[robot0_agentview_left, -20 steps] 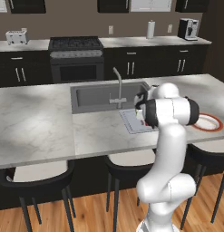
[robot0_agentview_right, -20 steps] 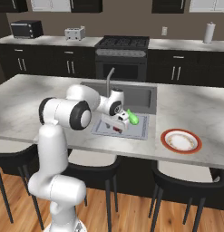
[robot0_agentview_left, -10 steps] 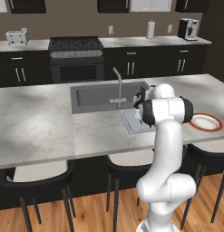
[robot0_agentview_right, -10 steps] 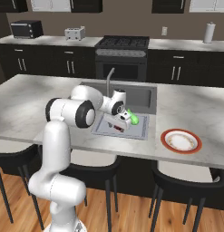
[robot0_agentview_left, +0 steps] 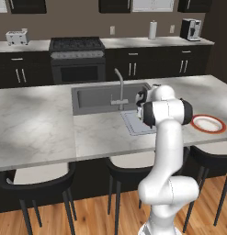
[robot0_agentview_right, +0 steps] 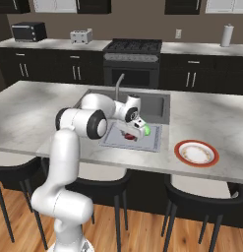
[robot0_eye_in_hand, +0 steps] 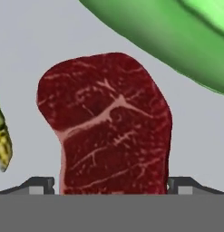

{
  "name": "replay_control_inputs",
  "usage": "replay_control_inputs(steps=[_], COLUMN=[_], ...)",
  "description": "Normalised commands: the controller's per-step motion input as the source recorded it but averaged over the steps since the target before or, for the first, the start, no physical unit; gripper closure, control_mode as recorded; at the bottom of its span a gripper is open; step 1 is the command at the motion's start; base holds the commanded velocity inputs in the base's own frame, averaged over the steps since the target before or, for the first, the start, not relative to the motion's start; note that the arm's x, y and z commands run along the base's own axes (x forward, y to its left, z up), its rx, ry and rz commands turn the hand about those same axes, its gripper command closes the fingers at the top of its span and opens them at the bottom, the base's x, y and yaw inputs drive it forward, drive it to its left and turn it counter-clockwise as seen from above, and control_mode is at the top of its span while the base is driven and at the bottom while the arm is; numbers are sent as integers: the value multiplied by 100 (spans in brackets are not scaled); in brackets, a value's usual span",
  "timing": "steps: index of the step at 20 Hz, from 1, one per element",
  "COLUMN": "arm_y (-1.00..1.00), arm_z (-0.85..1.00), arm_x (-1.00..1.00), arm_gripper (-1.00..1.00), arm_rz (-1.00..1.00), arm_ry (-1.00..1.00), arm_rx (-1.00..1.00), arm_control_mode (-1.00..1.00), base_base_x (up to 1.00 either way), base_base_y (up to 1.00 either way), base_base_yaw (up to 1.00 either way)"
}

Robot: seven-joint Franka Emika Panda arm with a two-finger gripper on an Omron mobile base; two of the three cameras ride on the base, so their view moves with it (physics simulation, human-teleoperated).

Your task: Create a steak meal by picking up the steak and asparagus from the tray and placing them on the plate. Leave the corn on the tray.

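Hand view: the steak (robot0_eye_in_hand: 109,127) is seen lying on the tray (robot0_eye_in_hand: 31,45), directly ahead of the gripper (robot0_eye_in_hand: 111,185). Its long axis runs straight away from the gripper. The finger tips (robot0_eye_in_hand: 41,185) are spread wide at both its sides, not closed yet.

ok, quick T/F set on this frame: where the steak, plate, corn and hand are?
1. The steak lies on the tray. True.
2. The plate already holds the steak. False: the plate holds no steak, which is on the tray.
3. The hand is down over the tray, its fingers either side of the steak. True.
4. The corn sits on the plate. False: it is next to the steak on the tray.
5. The plate sits inside the sink. False: on the counter, beside the tray.
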Motion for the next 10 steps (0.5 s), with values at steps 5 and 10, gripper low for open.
replay_control_inputs(steps=[5,10], arm_y=[-4,0], arm_z=[-20,0], arm_x=[7,1], arm_gripper=[100,100], arm_rz=[0,0], arm_ry=[0,0], arm_rx=[1,0], arm_control_mode=[-100,-100], base_base_x=[0,0], base_base_y=[0,0], base_base_yaw=[0,0])
